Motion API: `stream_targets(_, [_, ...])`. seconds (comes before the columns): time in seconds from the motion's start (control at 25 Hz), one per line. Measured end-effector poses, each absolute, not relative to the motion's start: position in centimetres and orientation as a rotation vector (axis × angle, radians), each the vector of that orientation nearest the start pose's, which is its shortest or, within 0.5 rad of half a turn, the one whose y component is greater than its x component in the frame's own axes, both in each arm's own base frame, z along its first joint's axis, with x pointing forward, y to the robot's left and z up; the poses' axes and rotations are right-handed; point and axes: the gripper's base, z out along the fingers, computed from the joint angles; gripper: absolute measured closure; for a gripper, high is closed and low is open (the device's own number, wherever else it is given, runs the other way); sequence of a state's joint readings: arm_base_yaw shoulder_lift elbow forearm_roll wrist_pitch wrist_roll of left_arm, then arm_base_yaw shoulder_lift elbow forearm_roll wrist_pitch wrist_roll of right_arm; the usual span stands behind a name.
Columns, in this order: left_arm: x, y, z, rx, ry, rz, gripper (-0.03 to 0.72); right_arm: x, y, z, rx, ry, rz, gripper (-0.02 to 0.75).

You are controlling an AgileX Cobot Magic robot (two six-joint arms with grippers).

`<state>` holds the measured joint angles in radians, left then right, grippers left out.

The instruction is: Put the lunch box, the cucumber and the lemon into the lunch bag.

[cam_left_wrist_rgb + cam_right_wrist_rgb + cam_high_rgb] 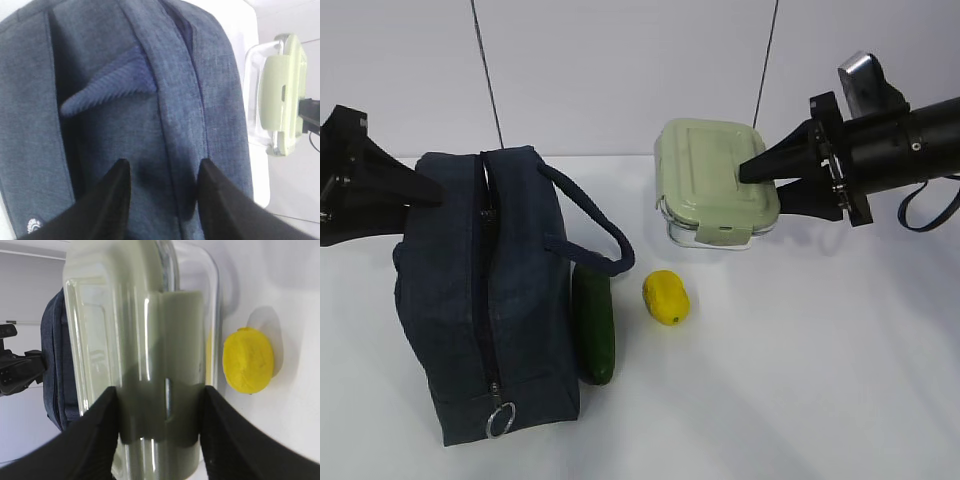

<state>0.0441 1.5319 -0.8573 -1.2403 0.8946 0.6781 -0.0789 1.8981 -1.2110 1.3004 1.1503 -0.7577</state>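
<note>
1. Lunch bag (485, 300): dark navy-grey, upright on the white table (800, 380), left of centre; black zipper along the top, metal ring pull (501, 420) at the near end; one cord handle (590, 235) arching out on the right side.
2. Cucumber (594, 325): dark green, flat on the table, lying lengthwise just beside the bag's right wall, under the handle.
3. Lemon (666, 297): bright yellow, on the table to the right of the cucumber, apart from it, in front of the lunch box.
4. Lunch box (718, 180): clear body, pale sage-green clip-on lid, at the rear right of the table; lifted clear of the table.
5. Right pincer (760, 180): reaching in from the right edge; in the right wrist view, black fingers (95, 440) set against both sides of the lunch box at its lid clip, pinching the box between them.
6. Left pincer (162, 192): at the far left end of the bag; in the left wrist view, two black fingers (107, 205) spread apart over the bag's fabric; actual contact with the cloth not determinable.
7. Background: plain white wall behind the table.
</note>
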Motion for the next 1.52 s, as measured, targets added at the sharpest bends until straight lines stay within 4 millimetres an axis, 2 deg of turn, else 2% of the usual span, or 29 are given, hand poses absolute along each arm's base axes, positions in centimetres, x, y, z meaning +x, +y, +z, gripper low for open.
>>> stream_targets(0.28, [28.6, -5.6, 23.7, -0.207, 2.45, -1.217, 0.388, 37.0, 5.4, 21.6, 0.048, 2.426, 1.48, 0.39])
stream_targets(0.36, [28.6, -5.6, 23.7, -0.212, 2.447, -1.219, 0.449, 37.0, 5.4, 21.6, 0.05, 2.427, 1.481, 0.39])
stream_targets(0.52, [28.6, -5.6, 23.7, -0.209, 2.445, -1.216, 0.646, 37.0, 5.4, 21.6, 0.052, 2.427, 1.481, 0.39])
stream_targets(0.6, [28.6, -5.6, 23.7, -0.208, 2.444, -1.213, 0.676, 37.0, 5.4, 21.6, 0.054, 2.428, 1.482, 0.39])
stream_targets(1.16, [28.7, -5.4, 23.6, -0.218, 2.439, -1.192, 0.685, 37.1, 5.4, 21.7, 0.06, 2.415, 1.49, 0.39])
stream_targets(1.52, [28.7, -5.4, 23.6, -0.218, 2.439, -1.192, 0.685, 36.5, 6.0, 23.9, 0.117, 2.382, 1.527, 0.39])
